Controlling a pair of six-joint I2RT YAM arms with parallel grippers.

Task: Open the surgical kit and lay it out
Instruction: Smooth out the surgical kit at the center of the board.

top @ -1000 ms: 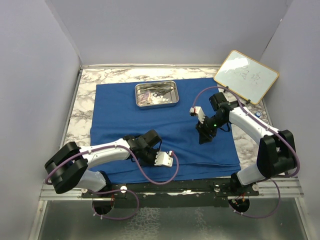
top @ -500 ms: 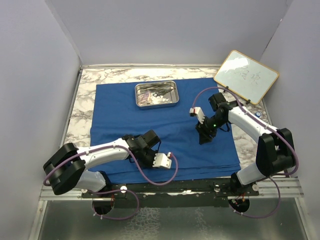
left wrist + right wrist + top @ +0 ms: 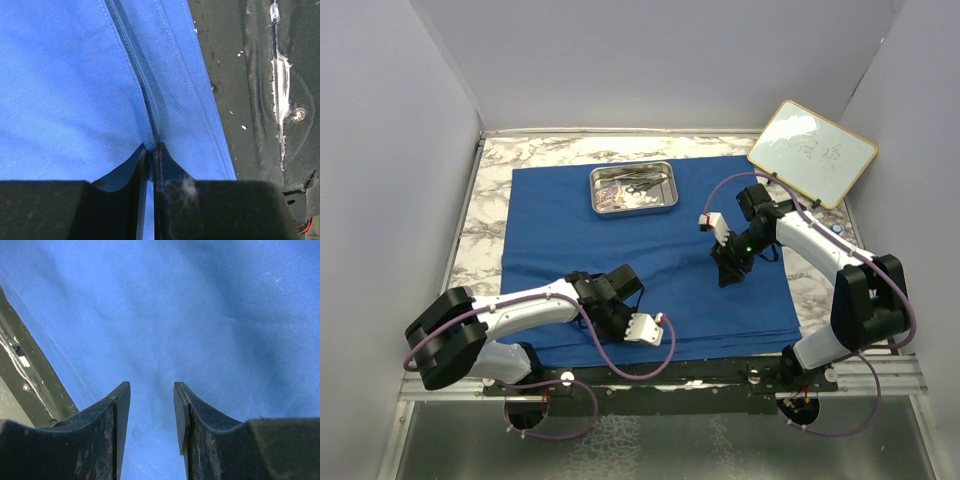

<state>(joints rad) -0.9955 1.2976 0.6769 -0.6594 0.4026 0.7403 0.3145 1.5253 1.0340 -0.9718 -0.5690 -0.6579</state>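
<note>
From above, the blue wrap (image 3: 650,270) lies spread on the counter (image 3: 490,200), steel tray (image 3: 634,189) on its far half — a hard tug at the near edge could drag or tip it; the whiteboard (image 3: 812,152) stands far right. Left wrist: the left hand (image 3: 150,152) is clamped on the wrap's hem fold, which may slip free. Right wrist: the right hand (image 3: 151,405) hovers over cloth, fingers apart.

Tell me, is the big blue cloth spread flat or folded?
Mostly spread, but folded along its near edge: the blue cloth shows stacked layers there, and the left tool pinches a ridge.
</note>
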